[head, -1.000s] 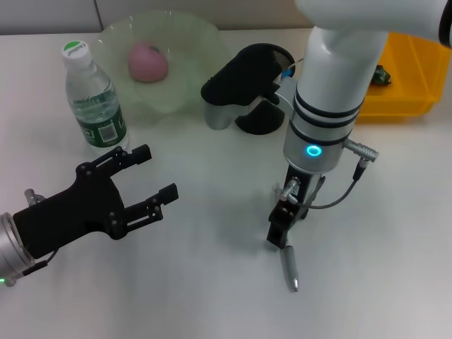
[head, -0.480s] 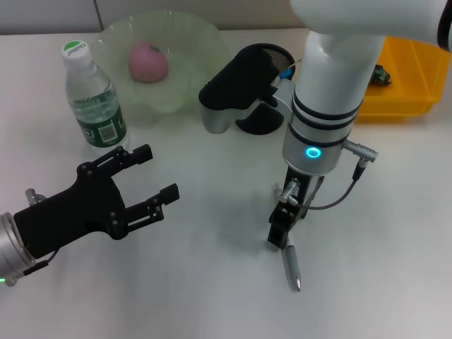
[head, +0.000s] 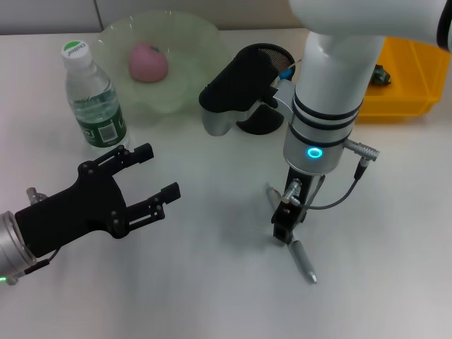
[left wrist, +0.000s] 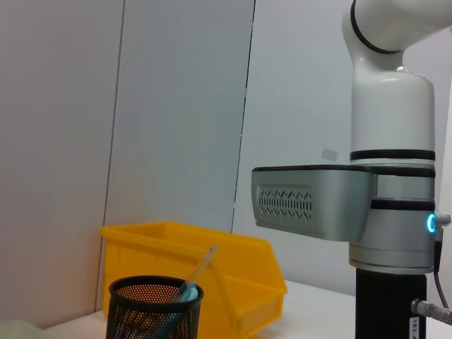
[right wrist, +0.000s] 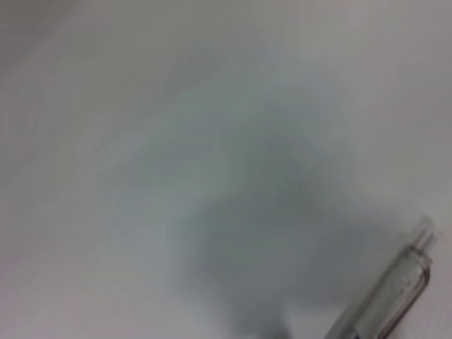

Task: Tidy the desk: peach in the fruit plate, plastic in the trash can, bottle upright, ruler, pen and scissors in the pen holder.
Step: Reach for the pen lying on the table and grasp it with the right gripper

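Note:
A grey pen [head: 304,262] lies slanted on the white desk, and its body also shows in the right wrist view [right wrist: 388,293]. My right gripper [head: 284,227] points straight down over the pen's middle. My left gripper [head: 157,171] hovers open and empty at the near left. The pink peach [head: 147,61] rests in the pale green fruit plate [head: 187,35]. The water bottle [head: 92,95] stands upright beside the plate. The black mesh pen holder [head: 263,121] stands behind my right arm, partly hidden; the left wrist view shows the holder [left wrist: 152,311] with a blue-handled item and a clear stick inside.
A yellow bin [head: 409,78] sits at the far right with a small dark item inside; the same bin [left wrist: 233,282] shows behind the holder in the left wrist view. My right arm [left wrist: 392,176] stands as a tall column mid-desk.
The pen has swung under my right gripper: its lower tip moved to the right and its upper end now shows to the left of the gripper. My left arm has stayed put.

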`<action>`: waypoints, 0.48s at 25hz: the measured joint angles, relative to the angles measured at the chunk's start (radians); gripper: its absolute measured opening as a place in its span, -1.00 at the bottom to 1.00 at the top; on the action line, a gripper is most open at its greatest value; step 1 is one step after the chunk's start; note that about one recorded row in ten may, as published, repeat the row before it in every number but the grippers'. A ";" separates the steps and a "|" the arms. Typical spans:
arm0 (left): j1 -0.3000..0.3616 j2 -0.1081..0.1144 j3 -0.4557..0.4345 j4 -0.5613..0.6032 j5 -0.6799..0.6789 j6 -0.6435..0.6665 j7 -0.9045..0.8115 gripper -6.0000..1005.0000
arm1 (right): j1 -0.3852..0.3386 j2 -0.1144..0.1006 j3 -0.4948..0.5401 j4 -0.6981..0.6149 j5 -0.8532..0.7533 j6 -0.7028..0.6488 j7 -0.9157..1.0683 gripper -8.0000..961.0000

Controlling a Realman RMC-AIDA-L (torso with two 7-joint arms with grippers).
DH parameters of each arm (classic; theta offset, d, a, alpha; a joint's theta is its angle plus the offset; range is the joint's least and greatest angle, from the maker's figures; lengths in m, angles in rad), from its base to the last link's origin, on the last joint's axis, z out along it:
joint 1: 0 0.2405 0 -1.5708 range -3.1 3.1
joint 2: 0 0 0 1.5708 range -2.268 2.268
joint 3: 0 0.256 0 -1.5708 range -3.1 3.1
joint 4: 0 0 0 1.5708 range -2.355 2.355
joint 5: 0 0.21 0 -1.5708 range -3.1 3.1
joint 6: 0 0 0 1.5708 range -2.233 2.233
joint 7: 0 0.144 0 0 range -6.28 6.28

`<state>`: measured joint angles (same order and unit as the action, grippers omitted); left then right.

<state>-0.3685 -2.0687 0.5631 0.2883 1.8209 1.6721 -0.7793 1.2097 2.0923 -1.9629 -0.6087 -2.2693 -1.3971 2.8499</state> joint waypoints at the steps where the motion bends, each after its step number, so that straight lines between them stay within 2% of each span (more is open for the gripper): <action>1: 0.000 0.000 0.000 0.000 0.000 0.000 0.000 0.59 | 0.000 0.000 0.000 0.000 0.000 0.000 0.000 0.17; 5: -0.001 -0.001 0.000 0.000 0.000 0.000 0.000 0.59 | 0.001 0.000 -0.001 0.005 -0.001 0.002 -0.002 -0.22; 9: -0.003 -0.001 0.000 0.002 0.000 0.000 -0.002 0.59 | 0.001 0.000 -0.001 0.007 -0.002 0.003 -0.011 -0.46; 12: -0.007 -0.001 0.000 0.001 0.000 0.000 -0.004 0.59 | 0.001 0.000 -0.002 0.007 -0.002 0.005 -0.014 -0.46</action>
<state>-0.3757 -2.0693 0.5629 0.2898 1.8208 1.6721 -0.7832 1.2103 2.0923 -1.9649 -0.6013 -2.2715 -1.3920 2.8361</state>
